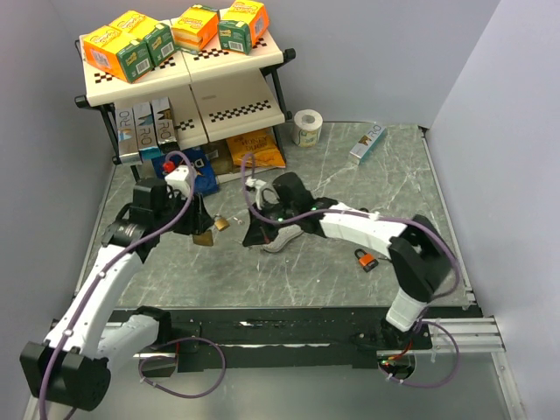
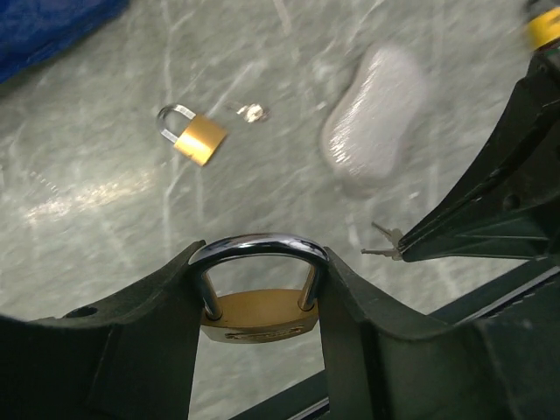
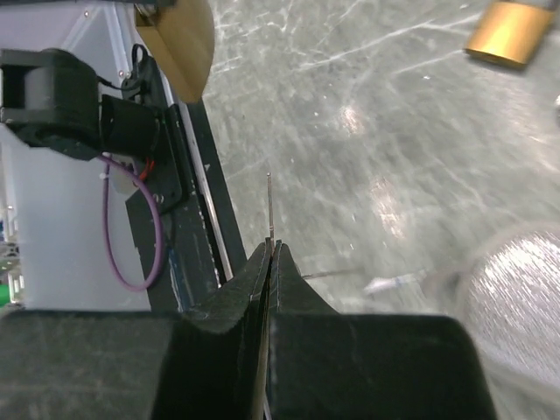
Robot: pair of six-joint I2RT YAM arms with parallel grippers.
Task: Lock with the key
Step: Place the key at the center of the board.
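Left end effector (image 2: pixel 260 262): we list it clamped on the brass padlock (image 2: pixel 259 317), one finger on each side of the body, shackle upward, held well above the tabletop (image 1: pixel 350 192) at its left middle.

Right end effector (image 3: pixel 269 254): we list it closed on the key (image 3: pixel 269 206). A good length of blade pokes out past the fingertips. It sits just right of the held padlock, apart from it, the key not yet at the lock.

Item, loose: a second small padlock (image 2: pixel 197 137) lies on the tabletop just beyond the held one, with a small metal piece beside it that we cannot identify.

Item, loose: a grey pouch (image 2: pixel 372 118) lies below the right arm, and an orange padlock (image 1: pixel 366 259) lies near the right edge.

Item, background: a shelf (image 1: pixel 236 109) of boxes stands at the far left.

Handling note, as we judge it: the step in hand is bringing the key to the keyway.
- We cannot see the keyway, nor tell whether the shackle is fully seated.
- The blade should first be squared to the underside of the body, then fed straight in.
- So short a hold on the key could let it pivot if it meets the brass off-axis.
- The left grip should stay steady while the right turns.
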